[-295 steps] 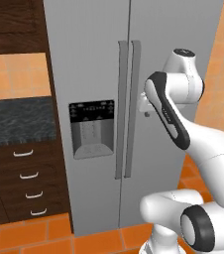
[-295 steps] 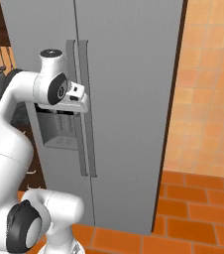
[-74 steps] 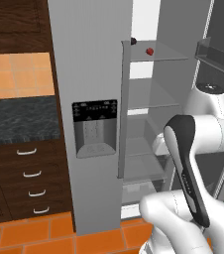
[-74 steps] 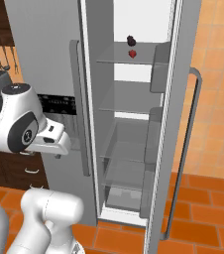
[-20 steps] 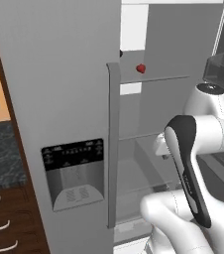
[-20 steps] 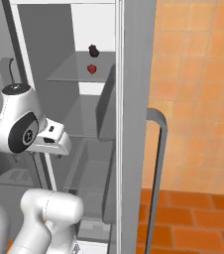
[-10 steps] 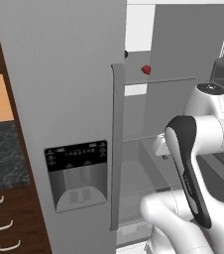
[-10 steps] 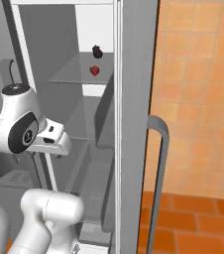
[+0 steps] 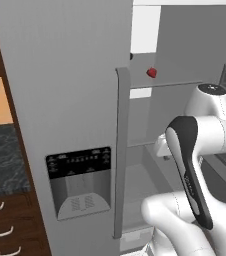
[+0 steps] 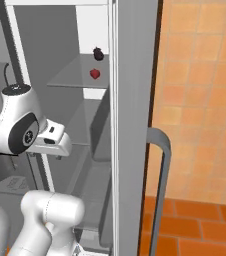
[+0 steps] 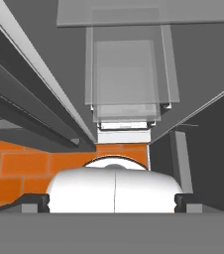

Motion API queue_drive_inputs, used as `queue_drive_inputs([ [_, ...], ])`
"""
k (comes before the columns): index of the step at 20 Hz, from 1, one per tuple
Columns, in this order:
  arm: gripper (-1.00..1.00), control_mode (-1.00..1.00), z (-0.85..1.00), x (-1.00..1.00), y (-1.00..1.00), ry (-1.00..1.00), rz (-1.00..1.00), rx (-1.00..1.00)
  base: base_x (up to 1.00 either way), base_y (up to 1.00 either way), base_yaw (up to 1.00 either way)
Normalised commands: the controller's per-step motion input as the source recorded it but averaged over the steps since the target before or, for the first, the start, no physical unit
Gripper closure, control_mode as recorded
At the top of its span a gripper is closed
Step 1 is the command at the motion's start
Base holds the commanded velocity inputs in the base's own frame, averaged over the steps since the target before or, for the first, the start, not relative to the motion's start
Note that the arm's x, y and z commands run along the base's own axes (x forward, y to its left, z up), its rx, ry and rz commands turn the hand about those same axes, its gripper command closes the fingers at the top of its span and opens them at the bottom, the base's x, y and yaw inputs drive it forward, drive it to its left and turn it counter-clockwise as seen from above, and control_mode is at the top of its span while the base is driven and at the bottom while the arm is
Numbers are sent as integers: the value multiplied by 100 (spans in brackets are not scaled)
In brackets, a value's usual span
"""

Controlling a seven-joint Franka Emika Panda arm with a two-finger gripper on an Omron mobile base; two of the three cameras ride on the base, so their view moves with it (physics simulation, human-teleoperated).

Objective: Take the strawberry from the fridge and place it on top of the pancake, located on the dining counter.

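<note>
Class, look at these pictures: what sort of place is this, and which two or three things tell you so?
Most likely a home kitchen. A tall grey fridge stands with one door open, a strawberry on a shelf inside. Dark wood drawers under a black counter sit beside it.

We see the fridge [image 9: 60,100], tall and grey, with its right door swung open. The tiny red strawberry [image 10: 95,74] sits on an upper glass shelf, well above and apart from our fingers.
</note>
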Motion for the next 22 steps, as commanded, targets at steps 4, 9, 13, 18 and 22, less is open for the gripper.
queue_drive_inputs([
  [4,-100,100,0,0,0,0,0,0,7,-30,0],
  [9,-100,100,0,0,0,0,0,0,4,-25,0],
  [13,-100,100,0,0,0,0,0,0,4,-33,-2],
  [18,-100,100,0,0,0,0,0,0,6,-27,-1],
  [22,-100,100,0,0,0,0,0,0,0,0,0],
])
